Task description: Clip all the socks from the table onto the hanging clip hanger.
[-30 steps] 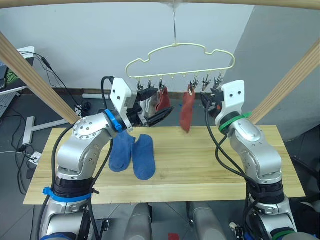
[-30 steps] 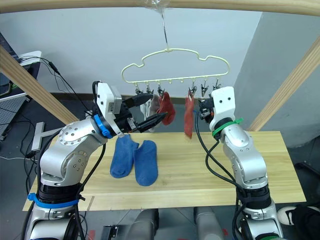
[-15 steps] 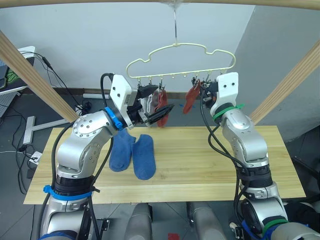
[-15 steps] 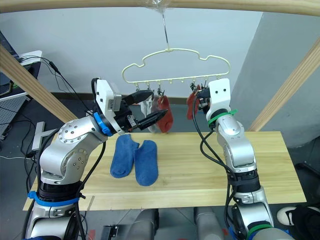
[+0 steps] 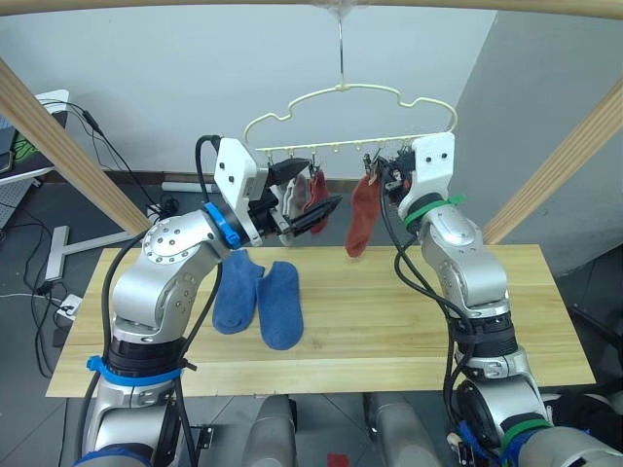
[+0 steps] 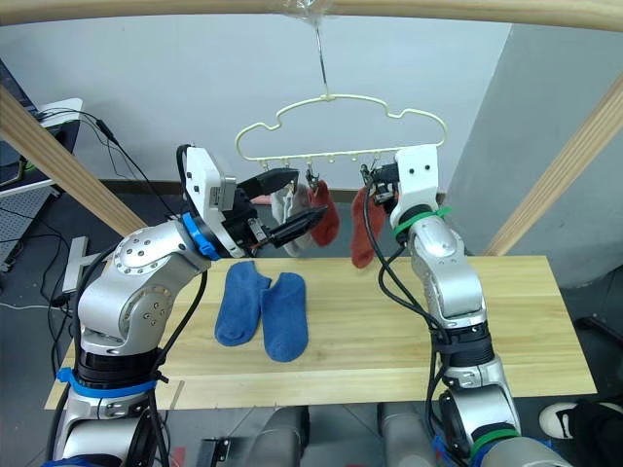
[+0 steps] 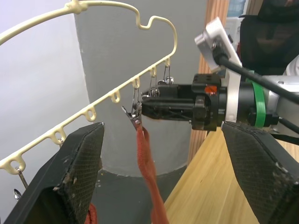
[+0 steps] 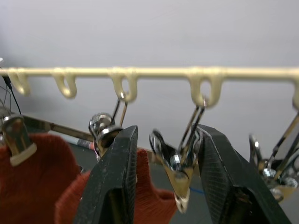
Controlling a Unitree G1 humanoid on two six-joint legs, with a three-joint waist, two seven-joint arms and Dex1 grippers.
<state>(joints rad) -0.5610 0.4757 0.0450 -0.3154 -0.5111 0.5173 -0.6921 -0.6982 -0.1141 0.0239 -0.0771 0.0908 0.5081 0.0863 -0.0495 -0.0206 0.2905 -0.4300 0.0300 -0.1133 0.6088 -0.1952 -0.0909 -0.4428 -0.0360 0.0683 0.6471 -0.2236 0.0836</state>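
Observation:
The pale yellow clip hanger (image 5: pixel 350 107) hangs from the top beam. A grey sock (image 5: pixel 290 204) and a red sock (image 5: pixel 317 190) hang from its left clips, with my left gripper (image 5: pixel 319 187) open and empty beside them. Another red sock (image 5: pixel 361 219) hangs straight down from a clip (image 7: pixel 135 114) near the middle. My right gripper (image 5: pixel 380 180) is at the bar beside that clip. Its fingers (image 8: pixel 114 182) stand apart on either side of an empty clip (image 8: pixel 175 170). Two blue socks (image 5: pixel 237 292) (image 5: pixel 280 304) lie side by side on the table (image 5: pixel 409 321).
Thick wooden frame poles slant down at the left (image 5: pixel 58 146) and right (image 5: pixel 565 156), under a top beam (image 5: pixel 195 5). Cables and a stand (image 5: pixel 58 253) lie on the floor at the far left. The table's right half is bare wood.
My right gripper has shifted left along the hanger bar. The middle red sock, bunched up by the gripper half a second ago, now hangs straight. My left gripper has risen slightly.

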